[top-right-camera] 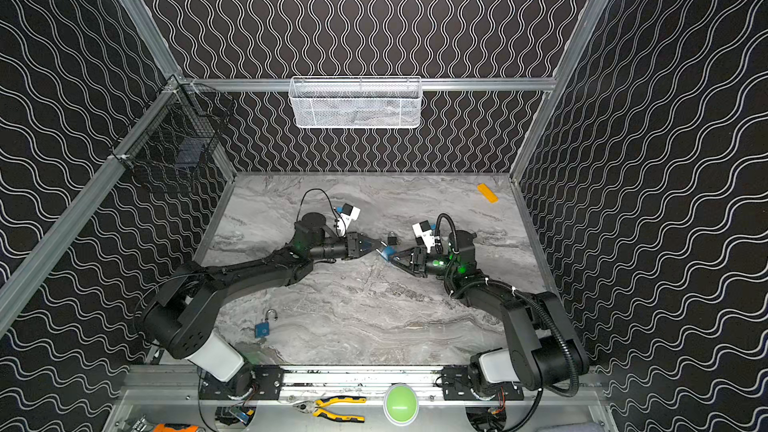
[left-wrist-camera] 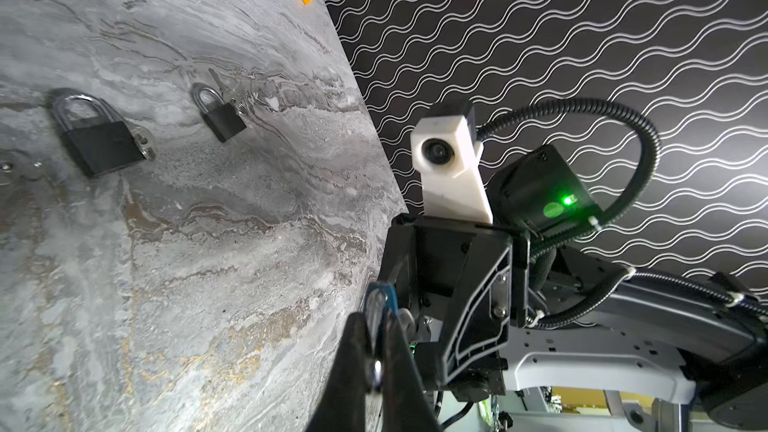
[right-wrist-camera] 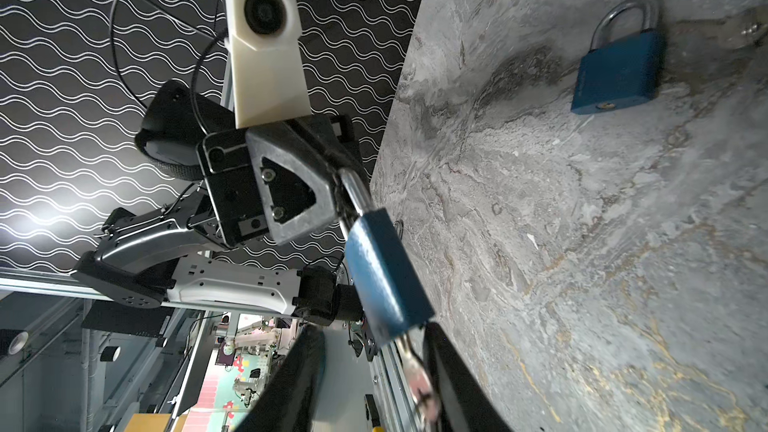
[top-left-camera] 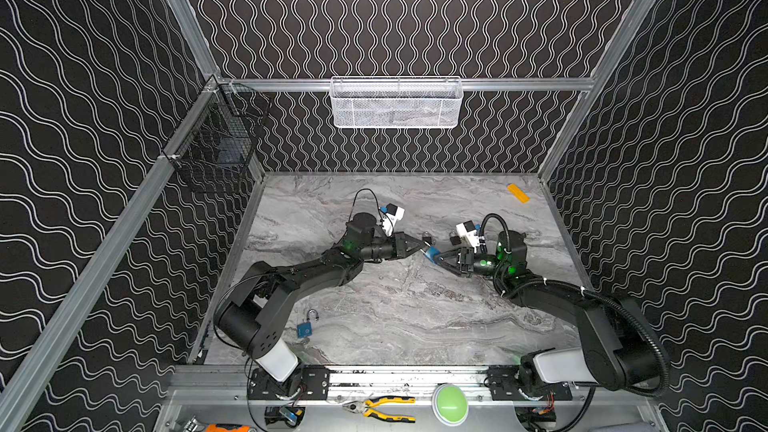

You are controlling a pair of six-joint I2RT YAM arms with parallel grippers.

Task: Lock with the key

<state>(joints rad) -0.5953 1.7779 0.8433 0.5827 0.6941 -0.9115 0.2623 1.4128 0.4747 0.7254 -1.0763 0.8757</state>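
a grey marbled tabletop sits inside black walls with white wavy lines. over its middle the two arms meet tip to tip. the left gripper is clenched on the steel shackle of a blue padlock, holding it by that loop. a key sticks out of the padlock's underside, between the fingers of the right gripper, whose jaws stand apart, released rather than pinching; whether the nearer finger touches the key is unclear. a second blue lock lies flat near the left arm's base, well apart. two black padlocks lie on the marble, and an orange block rests near the far right corner.
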